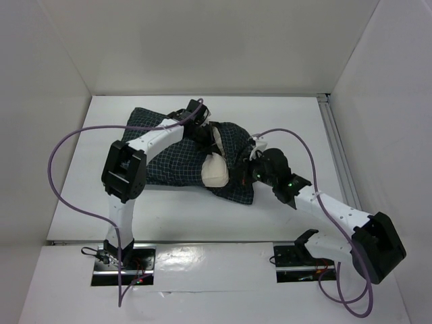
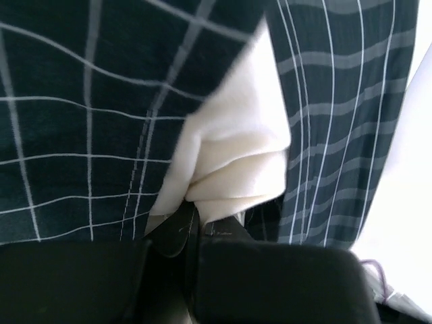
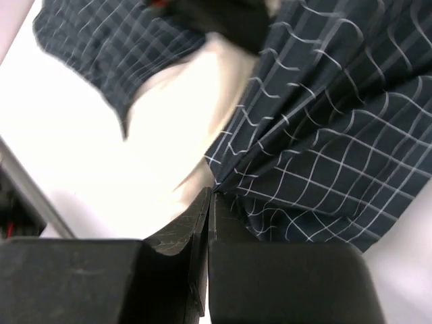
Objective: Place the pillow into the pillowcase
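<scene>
The dark checked pillowcase (image 1: 169,145) lies across the middle of the table. The cream pillow (image 1: 216,169) sticks out of its opening near the middle and is mostly covered by the cloth. My left gripper (image 1: 202,128) is at the far side of the opening, shut on a fold of the pillow (image 2: 236,155), with the pillowcase (image 2: 81,121) around it. My right gripper (image 1: 248,169) is at the near right of the opening, shut on the pillowcase edge (image 3: 317,135), with the pillow (image 3: 182,115) just left of it.
White walls enclose the table on the left, the far side and the right. A metal rail (image 1: 335,148) runs along the right edge. Purple cables (image 1: 61,175) loop from both arms. The arm bases stand at the near edge.
</scene>
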{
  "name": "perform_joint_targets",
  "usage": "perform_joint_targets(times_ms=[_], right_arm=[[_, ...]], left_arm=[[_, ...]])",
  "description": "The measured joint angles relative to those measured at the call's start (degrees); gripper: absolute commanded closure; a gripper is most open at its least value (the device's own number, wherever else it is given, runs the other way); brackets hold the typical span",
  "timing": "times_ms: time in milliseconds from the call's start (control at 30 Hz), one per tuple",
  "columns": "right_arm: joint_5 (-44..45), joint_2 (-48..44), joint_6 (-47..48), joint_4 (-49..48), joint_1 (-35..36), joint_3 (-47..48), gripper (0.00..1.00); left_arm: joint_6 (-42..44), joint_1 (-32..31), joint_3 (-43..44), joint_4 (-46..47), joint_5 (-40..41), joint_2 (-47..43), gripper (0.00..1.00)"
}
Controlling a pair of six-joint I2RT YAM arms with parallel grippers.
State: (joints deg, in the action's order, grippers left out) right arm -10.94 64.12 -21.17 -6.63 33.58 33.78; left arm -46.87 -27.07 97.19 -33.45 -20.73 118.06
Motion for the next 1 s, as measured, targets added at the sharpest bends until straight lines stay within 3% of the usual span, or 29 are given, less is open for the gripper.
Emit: perform_joint_targets(times_ms=[400, 800, 933, 967, 1000], right_arm=[[-7.85, -0.15, 6.99, 5.31, 6.58, 5.22, 1.0], [-2.99, 2.14, 7.15, 7.23, 6.91, 10.86, 1.0], [-0.09, 2.89, 5.2, 7.13, 7.34, 10.73, 1.0], [0.5, 2.84, 4.83, 6.95, 7.34, 10.73, 1.0], [1.14, 2.89, 4.44, 6.88, 7.3, 10.73, 1.0]], left_arm=[[-10.4, 0.96, -4.02, 6.64, 4.26, 1.57, 1.0], [-7.8, 1.22, -2.19, 6.64, 4.5, 2.38, 1.0], [-2.32, 0.72, 1.4, 1.88, 4.11, 2.32, 0.75], [-0.7, 0.57, 2.73, 0.28, 3.85, 2.29, 0.61], [1.16, 0.39, 4.28, -1.66, 3.52, 2.29, 0.56]])
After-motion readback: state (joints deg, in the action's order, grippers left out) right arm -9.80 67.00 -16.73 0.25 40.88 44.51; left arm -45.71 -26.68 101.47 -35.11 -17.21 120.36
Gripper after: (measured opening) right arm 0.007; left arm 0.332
